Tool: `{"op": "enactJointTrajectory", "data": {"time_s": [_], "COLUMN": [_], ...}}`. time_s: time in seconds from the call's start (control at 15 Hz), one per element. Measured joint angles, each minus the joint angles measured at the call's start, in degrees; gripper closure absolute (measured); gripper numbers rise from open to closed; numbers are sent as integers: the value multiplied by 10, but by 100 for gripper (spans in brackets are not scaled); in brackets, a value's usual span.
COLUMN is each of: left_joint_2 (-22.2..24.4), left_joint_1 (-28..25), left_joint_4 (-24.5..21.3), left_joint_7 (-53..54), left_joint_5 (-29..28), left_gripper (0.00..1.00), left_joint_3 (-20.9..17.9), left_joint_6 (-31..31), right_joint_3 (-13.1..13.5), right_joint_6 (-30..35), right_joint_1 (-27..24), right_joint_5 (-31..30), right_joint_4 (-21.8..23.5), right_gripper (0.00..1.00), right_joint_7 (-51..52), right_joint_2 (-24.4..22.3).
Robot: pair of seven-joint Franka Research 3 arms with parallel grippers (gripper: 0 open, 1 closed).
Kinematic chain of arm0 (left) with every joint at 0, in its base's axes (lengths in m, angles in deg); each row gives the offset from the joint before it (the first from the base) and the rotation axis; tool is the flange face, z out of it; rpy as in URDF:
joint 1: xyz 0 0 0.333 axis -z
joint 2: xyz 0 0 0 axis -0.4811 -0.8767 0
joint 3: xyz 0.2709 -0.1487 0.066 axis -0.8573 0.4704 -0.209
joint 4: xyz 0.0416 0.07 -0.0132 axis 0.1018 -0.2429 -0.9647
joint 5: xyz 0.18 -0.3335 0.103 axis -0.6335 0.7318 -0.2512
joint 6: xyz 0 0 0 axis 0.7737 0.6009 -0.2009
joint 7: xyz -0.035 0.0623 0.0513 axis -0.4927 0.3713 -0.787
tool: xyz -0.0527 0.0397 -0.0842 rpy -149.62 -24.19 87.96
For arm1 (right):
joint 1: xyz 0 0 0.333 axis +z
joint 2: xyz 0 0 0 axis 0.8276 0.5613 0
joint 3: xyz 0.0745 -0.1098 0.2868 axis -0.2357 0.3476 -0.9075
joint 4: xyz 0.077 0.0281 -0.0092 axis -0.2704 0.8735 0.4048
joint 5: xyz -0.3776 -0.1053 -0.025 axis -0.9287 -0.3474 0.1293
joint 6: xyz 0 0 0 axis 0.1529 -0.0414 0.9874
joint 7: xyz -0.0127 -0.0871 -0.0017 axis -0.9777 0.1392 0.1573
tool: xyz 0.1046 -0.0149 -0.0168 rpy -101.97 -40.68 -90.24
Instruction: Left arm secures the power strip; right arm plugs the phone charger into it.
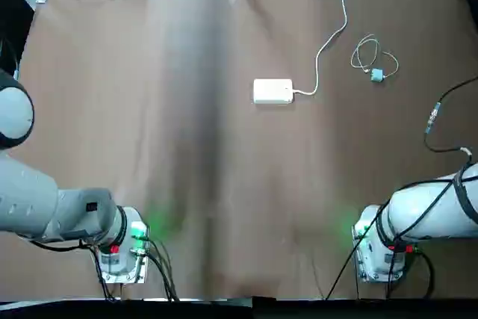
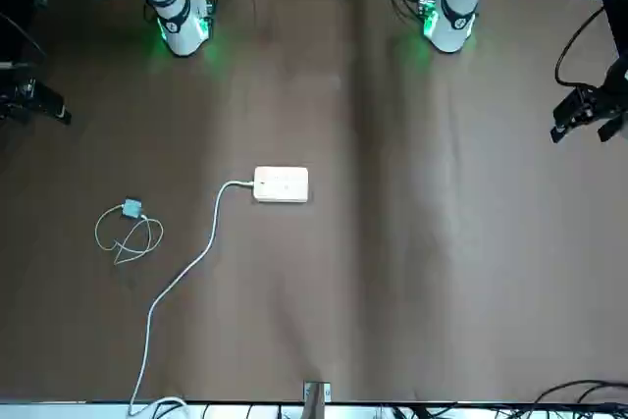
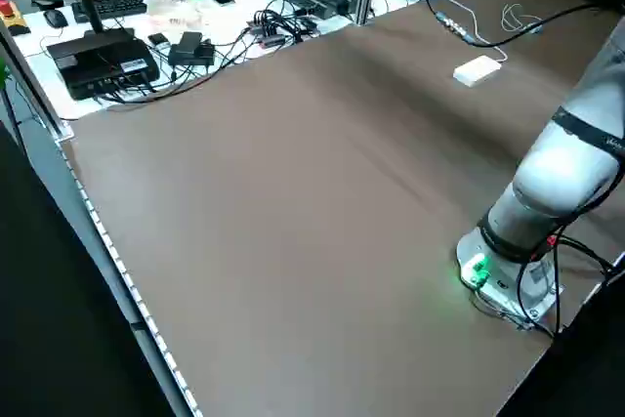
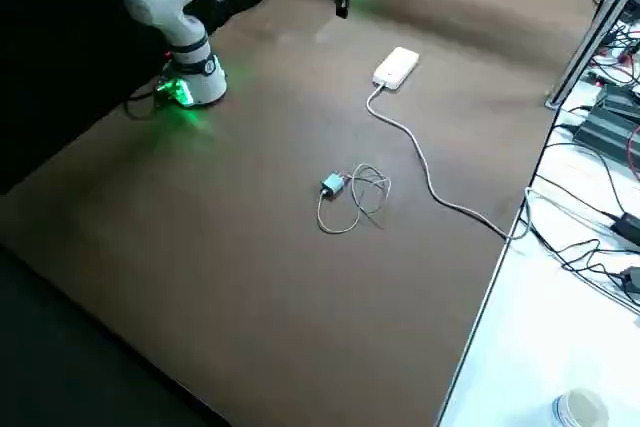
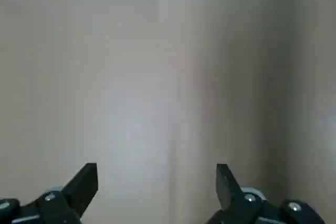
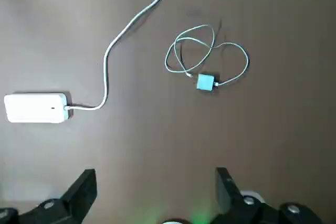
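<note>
The white power strip (image 1: pixel 272 91) lies flat near the table's middle, its thick white cord (image 1: pixel 328 39) running to the far edge. To its right rests the small teal phone charger (image 1: pixel 377 75) with its thin looped cable. Both also show in the right wrist view, the power strip (image 6: pixel 35 108) and the phone charger (image 6: pixel 206 82) well below the open right gripper (image 6: pixel 156 184). The left gripper (image 5: pixel 157 182) is open over bare table. In the front view the left gripper (image 2: pixel 589 113) hangs at the robot's left table edge, and the right gripper (image 2: pixel 29 100) at the opposite edge. Neither touches anything.
Both arm bases glow green near the robot's edge of the table, the left one (image 1: pixel 123 248) and the right one (image 1: pixel 381 248). A benchtop with cables and electronics (image 3: pixel 146 46) borders the far side. A black cable (image 1: pixel 437 121) hangs near the right arm.
</note>
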Motion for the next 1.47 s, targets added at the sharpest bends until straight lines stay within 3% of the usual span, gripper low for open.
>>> {"op": "enactJointTrajectory", "data": {"time_s": [0.67, 1.0, 1.2, 1.27, 1.47], "left_joint_2": [0, 0, 0, 0, 0], "left_joint_1": [0, 0, 0, 0, 2], "left_joint_4": [0, -1, -9, -25, -54], "left_joint_7": [-1, -1, -1, -1, -1], "left_joint_5": [0, 1, 34, 66, 89], "left_gripper": [0, 0, 0, 0, 0], "left_joint_3": [0, 1, 1, 1, 5], "left_joint_6": [0, 0, -1, 2, 23], "right_joint_3": [0, 0, 1, 2, 4], "right_joint_6": [0, -19, -28, -34, -38], "right_joint_1": [0, 0, -24, -59, -117], "right_joint_5": [0, 0, 1, 29, 130], "right_joint_4": [2, 8, 8, 9, 10], "right_gripper": [0, 0, 0, 0, 0], "right_joint_7": [0, 18, 137, 234, 317], "right_joint_2": [1, 31, 54, 72, 112]}}
